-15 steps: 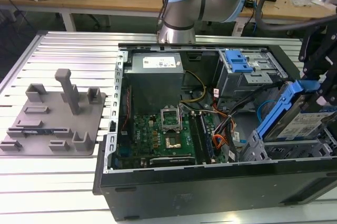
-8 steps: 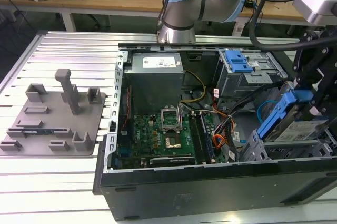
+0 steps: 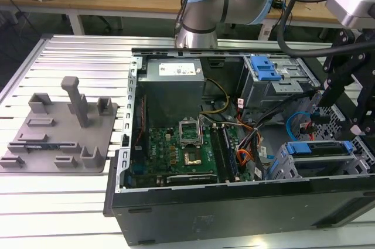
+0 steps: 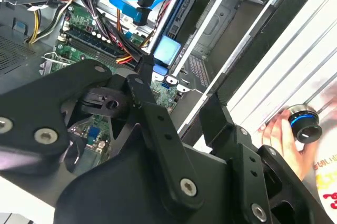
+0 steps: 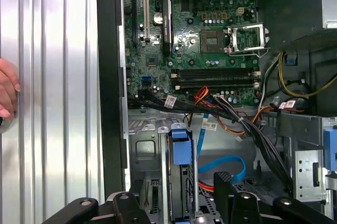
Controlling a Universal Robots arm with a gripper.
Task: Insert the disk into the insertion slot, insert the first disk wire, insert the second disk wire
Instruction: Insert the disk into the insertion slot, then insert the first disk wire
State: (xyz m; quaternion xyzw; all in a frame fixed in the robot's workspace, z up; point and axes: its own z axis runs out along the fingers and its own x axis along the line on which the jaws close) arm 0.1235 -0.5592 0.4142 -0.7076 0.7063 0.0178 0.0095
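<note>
Exterior view, read from its left. A grey fixture tray is noted on the slatted table, well apart from the claw. The open computer case comes next. Its green motherboard is seen farther from the claw than the drive bays. The taller bay with a blue latch is set beyond the claw, toward the exterior view's left. The claw itself is hung at the exterior view's right, over the case's drive corner.

The disk is found just below the claw, seated in the insertion slot, with its blue carrier showing along the top.

In both wrist views the fingers are seen spread wide, with nothing gripped, and the disk carrier is placed under the gap. A blue flat cable is looped near the claw, beside the disk. Whether its end is plugged in cannot be told. A person's hand is rested on the slats outside the case, apart from the claw. In the second wrist view a black knob is seen just beside that hand.
</note>
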